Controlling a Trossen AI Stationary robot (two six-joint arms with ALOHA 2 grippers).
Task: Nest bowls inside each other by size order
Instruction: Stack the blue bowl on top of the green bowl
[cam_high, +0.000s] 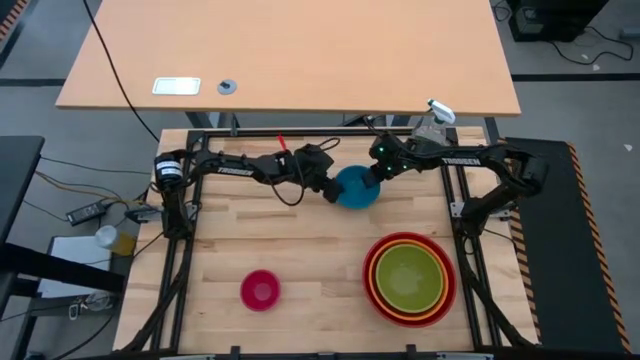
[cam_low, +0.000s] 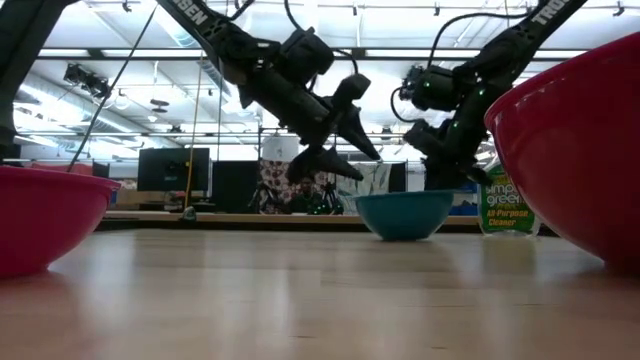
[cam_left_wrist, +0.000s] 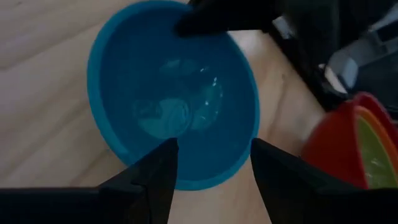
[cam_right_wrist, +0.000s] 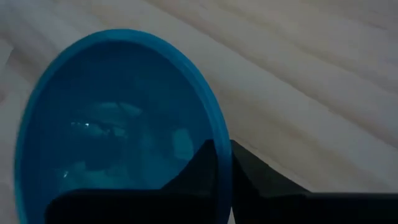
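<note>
Pale wooden planks make up the bench (cam_high: 300, 260), framed in black rail. Five round, glossy plastic bowls sit on it. Nearest the front edge lies the small pink bowl (cam_high: 260, 289), alone on the left. To the right is a nest of three: the green bowl (cam_high: 410, 277) inside the orange bowl (cam_high: 385, 297) inside the red bowl (cam_high: 372, 252). Farther back, mid-bench, the blue bowl (cam_high: 357, 187) rests on the wood between the two arms. The right gripper (cam_right_wrist: 222, 163) has its fingers pinched narrowly on the blue bowl's rim. The left gripper (cam_left_wrist: 213, 163) hangs just beside the opposite rim, its fingers half open and empty. Beyond, at the back right corner, stands one clear spray bottle (cam_high: 432, 122).
</note>
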